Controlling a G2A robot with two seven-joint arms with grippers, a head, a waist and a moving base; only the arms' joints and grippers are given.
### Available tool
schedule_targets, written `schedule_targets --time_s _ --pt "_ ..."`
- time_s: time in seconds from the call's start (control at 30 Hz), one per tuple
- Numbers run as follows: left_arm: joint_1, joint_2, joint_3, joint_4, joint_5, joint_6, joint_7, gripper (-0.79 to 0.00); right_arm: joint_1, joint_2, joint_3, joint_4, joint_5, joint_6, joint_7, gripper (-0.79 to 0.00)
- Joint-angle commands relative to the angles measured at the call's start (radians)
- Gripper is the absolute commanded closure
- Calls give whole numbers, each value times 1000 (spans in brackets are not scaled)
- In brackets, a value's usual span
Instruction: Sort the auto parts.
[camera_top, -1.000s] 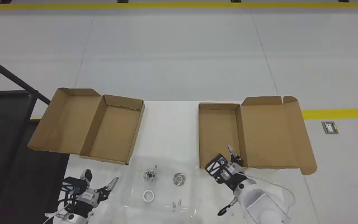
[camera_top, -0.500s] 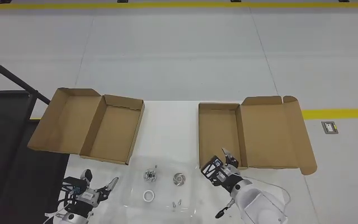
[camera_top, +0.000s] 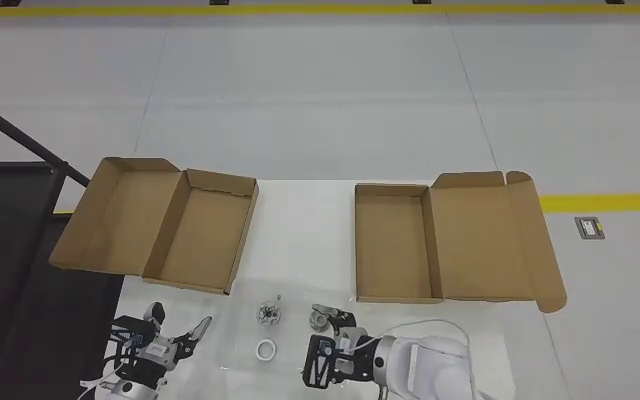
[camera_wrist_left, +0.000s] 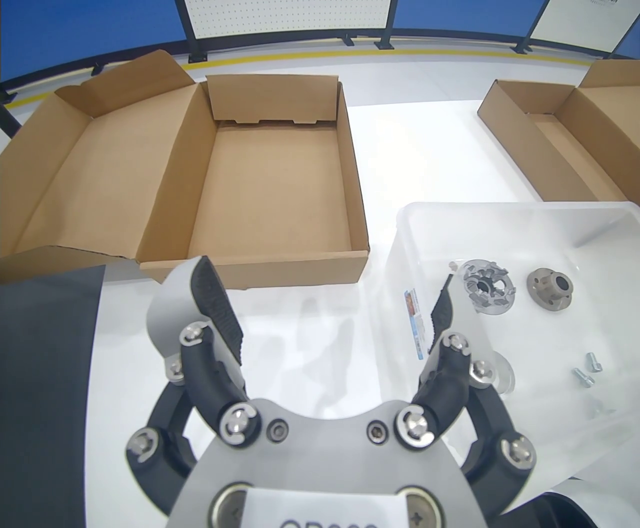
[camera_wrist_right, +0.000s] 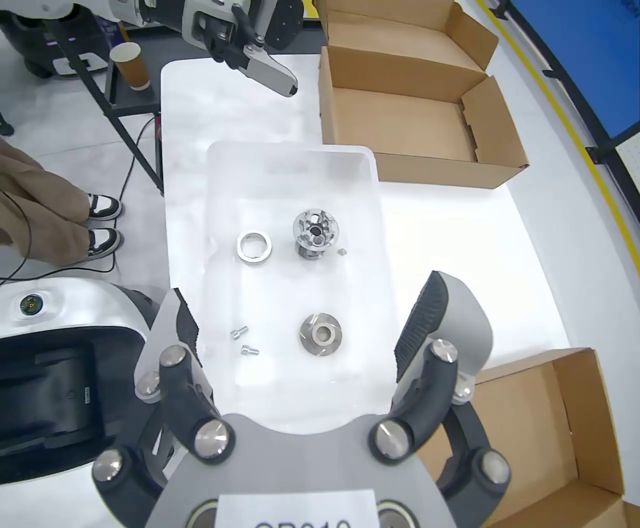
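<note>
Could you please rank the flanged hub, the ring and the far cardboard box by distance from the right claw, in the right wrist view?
1. Flanged hub, in the clear bin just under the right claw.
2. Ring, farther along the bin.
3. Cardboard box, beyond the bin.

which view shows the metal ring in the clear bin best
The right wrist view: the metal ring lies whole in the clear bin, hole facing the camera. The top view shows it as a small pale circle; in the left wrist view the left gripper hides part of it.
</note>
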Motion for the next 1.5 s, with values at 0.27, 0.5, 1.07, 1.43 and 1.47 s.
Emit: schedule_targets --time_s 0.27,0.5,1.07,1.43,1.47 --pt "0 0 0 0 0 0 0 -785 -4 2 -6 10 -19 -16 -33 -785" --pt "0 0 0 0 0 0 0 -785 118 -27 -102 165 -32 4 12 -785" --pt "0 0 0 0 0 0 0 -785 296 -102 -256 380 54 96 287 -616" --pt "0 0 0 0 0 0 0 -785 382 -147 -309 522 90 157 367 -505" --pt "0 0 0 0 0 0 0 -785 388 -151 -313 529 94 159 369 -517"
